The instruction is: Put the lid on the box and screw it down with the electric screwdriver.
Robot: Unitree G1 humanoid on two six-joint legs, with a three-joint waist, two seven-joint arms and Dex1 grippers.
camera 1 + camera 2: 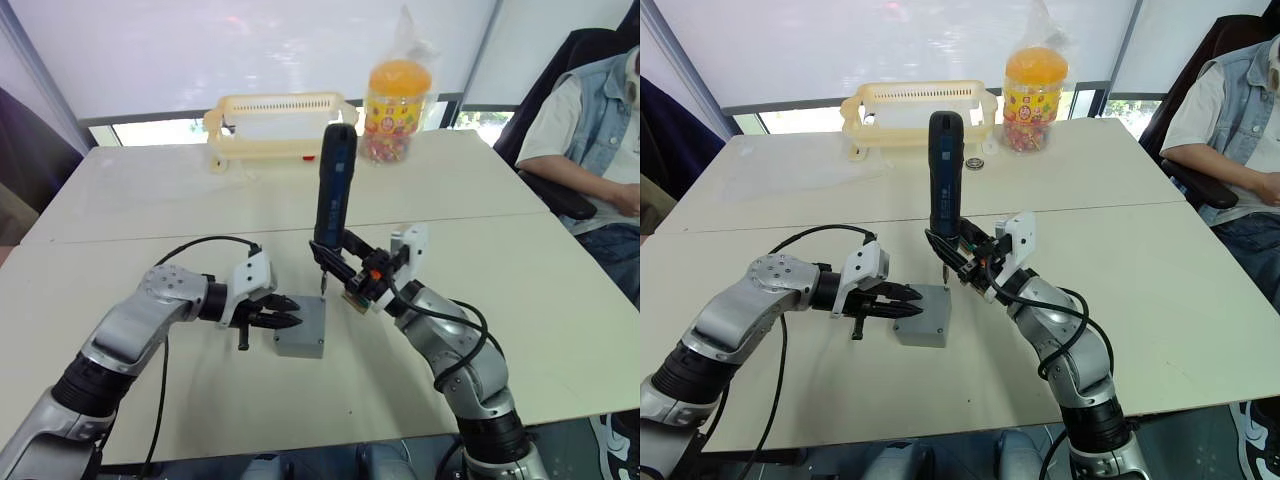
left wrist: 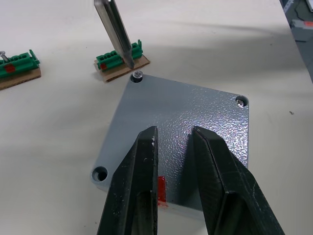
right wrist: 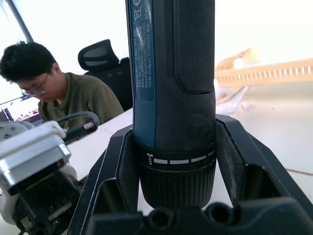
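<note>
Two green terminal blocks [image 2: 119, 58] on brown card are showing in the left wrist view, lying just beyond the box's far edge; in the head views the right arm is mostly hiding them. That same view is showing the lid [image 2: 181, 127] seated flat on the box [image 1: 922, 322], grey and speckled, with a screw head [image 2: 137, 75] standing at one far corner, another screw [image 2: 240, 101] at the next corner and an open hole [image 2: 100, 173] at a near corner. A red mark [image 2: 161, 190] is sitting on the box's near side. The metal bit is hovering right above the first screw; contact cannot be told.

The box is sitting on the table [image 1: 560, 330] between the two arms. The left gripper [image 1: 283, 313] is reaching in slanting downward from the left, its fingers [image 2: 134, 186] a little apart and lying over the lid's near edge, holding nothing.

The right gripper [image 1: 962, 254] is clamping the screwdriver [image 1: 334, 190] near its lower end, holding it upright with the bit pointing down at the box's far corner. The right wrist view is showing a seated person [image 3: 54, 93] behind the tool.
</note>
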